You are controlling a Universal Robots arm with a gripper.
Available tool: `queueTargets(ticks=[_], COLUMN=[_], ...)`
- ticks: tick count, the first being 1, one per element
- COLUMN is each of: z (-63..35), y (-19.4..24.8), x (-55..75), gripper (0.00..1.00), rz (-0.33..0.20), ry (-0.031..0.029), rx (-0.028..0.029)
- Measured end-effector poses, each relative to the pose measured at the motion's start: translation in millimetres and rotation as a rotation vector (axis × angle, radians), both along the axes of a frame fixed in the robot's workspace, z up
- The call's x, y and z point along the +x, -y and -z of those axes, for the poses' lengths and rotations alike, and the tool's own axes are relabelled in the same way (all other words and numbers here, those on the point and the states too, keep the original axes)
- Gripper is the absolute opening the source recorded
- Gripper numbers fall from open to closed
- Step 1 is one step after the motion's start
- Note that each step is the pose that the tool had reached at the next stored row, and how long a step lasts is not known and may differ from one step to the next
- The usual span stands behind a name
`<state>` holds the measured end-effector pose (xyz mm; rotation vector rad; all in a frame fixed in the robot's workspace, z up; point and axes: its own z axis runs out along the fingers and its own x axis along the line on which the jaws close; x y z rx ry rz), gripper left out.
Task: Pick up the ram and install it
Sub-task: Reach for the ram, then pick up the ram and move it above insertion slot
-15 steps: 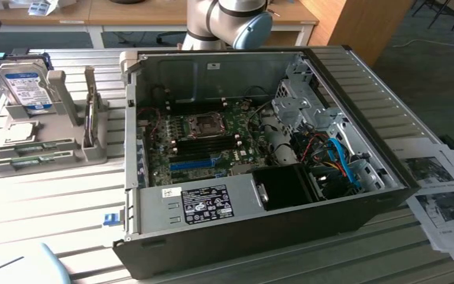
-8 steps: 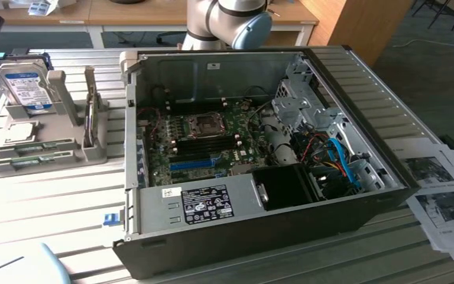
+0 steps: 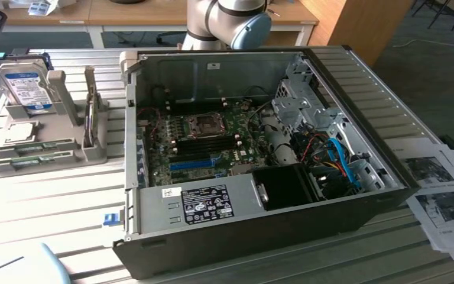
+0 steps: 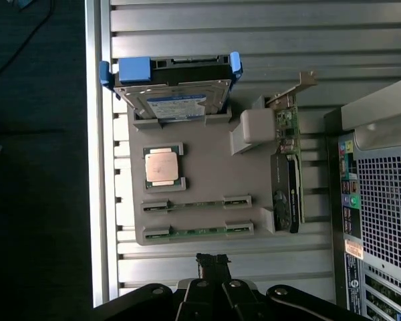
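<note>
Clenched shut with nothing between its fingers, the gripper (image 4: 212, 259) hangs over the slatted metal table (image 3: 45, 207), just off the edge of a grey holder (image 4: 207, 167) and touching nothing. The ram (image 4: 197, 232) sits in that holder as a thin green stick held between 2 grey end clips, in the row nearest the gripper. A second ram stick (image 4: 197, 202) lies parallel to it in the next row, the 2 close together but apart. Beyond them on the same holder rests a square processor (image 4: 163, 166) with a metal lid, and further on a hard drive (image 4: 177, 103) with a blue-white label leans in a stand, framed by a blue bracket. An expansion card (image 4: 285, 187) with a black body stands on edge along the side of the holder that faces the computer case (image 3: 369, 89). Seen from the exterior view, the holder is on the table to the exterior view's left of the case, and the robot arm (image 3: 227, 21) reaches in from behind the case. The case lies on its side with the panel off, showing the motherboard (image 3: 203, 142) with a long blue slot (image 3: 191, 164) near its front edge. Printed papers (image 3: 440, 189) lie on the table at the exterior view's right of the case.
</note>
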<state>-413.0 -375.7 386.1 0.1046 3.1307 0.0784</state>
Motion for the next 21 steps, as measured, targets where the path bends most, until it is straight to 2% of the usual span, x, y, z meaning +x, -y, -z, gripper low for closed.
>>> queueTargets(ticks=[12,21], z=[0.0,0.0], y=[0.0,0.0], x=[0.0,0.0], gripper=[0.09,0.09], rz=[-0.001,-0.029], ry=[0.0000,0.0000], rx=[0.0000,0.0000])
